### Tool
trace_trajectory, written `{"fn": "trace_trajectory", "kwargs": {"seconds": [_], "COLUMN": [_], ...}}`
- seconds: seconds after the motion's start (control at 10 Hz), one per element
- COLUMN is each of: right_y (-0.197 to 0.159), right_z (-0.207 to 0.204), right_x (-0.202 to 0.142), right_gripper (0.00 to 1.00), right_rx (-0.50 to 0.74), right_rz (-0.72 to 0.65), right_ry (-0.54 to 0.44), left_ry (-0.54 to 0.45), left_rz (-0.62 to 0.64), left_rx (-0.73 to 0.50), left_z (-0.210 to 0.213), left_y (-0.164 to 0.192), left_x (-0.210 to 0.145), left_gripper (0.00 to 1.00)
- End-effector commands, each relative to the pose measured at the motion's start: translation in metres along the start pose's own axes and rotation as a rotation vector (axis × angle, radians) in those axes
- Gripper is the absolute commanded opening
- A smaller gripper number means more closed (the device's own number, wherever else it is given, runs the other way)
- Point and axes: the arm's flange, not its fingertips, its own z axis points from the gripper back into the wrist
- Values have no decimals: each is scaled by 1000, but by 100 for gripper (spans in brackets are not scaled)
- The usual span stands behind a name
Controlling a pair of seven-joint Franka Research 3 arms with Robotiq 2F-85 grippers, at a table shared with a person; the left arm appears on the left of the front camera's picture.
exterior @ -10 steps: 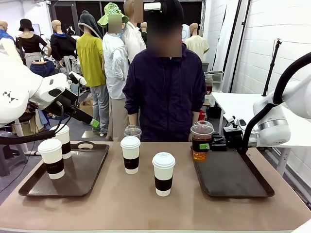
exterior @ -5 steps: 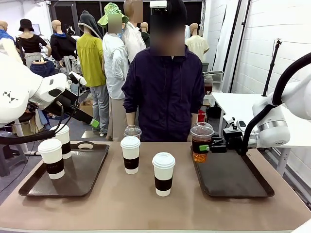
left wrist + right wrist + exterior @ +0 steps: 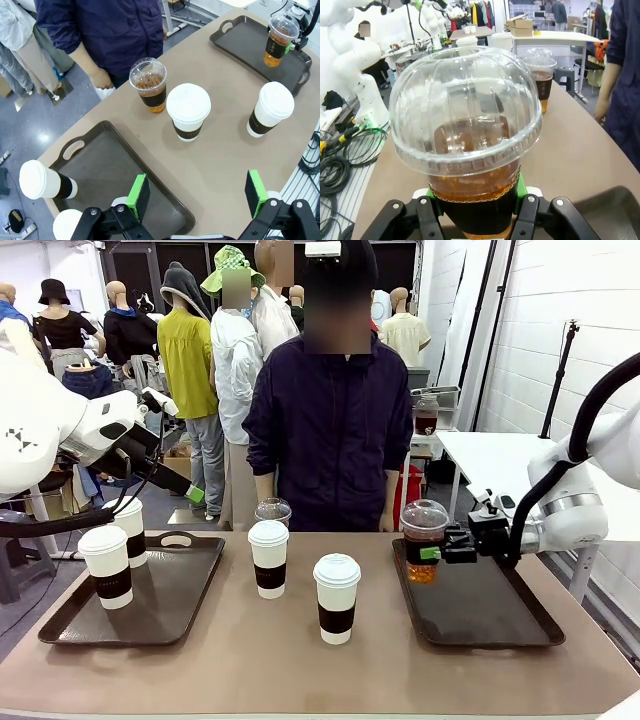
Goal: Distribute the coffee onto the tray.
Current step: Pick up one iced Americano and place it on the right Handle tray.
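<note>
Right claw (image 3: 432, 553) clenched on a dome cup (image 3: 423, 540) of brown coffee — upright, lid up, over the right tray's (image 3: 490, 625) far left corner. Its sleeve print is too faint to read. Left claw (image 3: 197, 192) released, holding nothing, above the left tray (image 3: 107, 165). Two white cups (image 3: 268, 558) stand upright mid-desk (image 3: 300, 670) — two more on the left tray.

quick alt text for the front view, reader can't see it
The right tool is shut on a clear dome-lidded cup of brown coffee over the right tray's left side. Two white sleeved cups stand on the left tray, two more and another clear cup on the table between, a person behind.
</note>
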Motion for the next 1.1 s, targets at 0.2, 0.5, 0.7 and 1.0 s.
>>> {"fn": "trace_trajectory", "kwargs": {"seconds": [0.2, 0.5, 0.7, 1.0], "right_y": [27, 36, 34, 29], "right_z": [25, 28, 30, 33], "right_x": [-27, -46, -57, -71], "right_gripper": [60, 60, 60, 60], "right_rx": [15, 21, 11, -15], "right_rz": [62, 35, 23, -2], "right_ry": [-54, -54, -55, -35], "left_ry": [-2, -2, -2, -2], "left_rz": [3, 3, 3, 3], "left_rx": [-8, -8, -8, -8], "left_z": [0, 0, 0, 0], "left_y": [2, 2, 2, 2], "left_x": [-1, -1, -1, -1], "left_gripper": [100, 100, 100, 100]}}
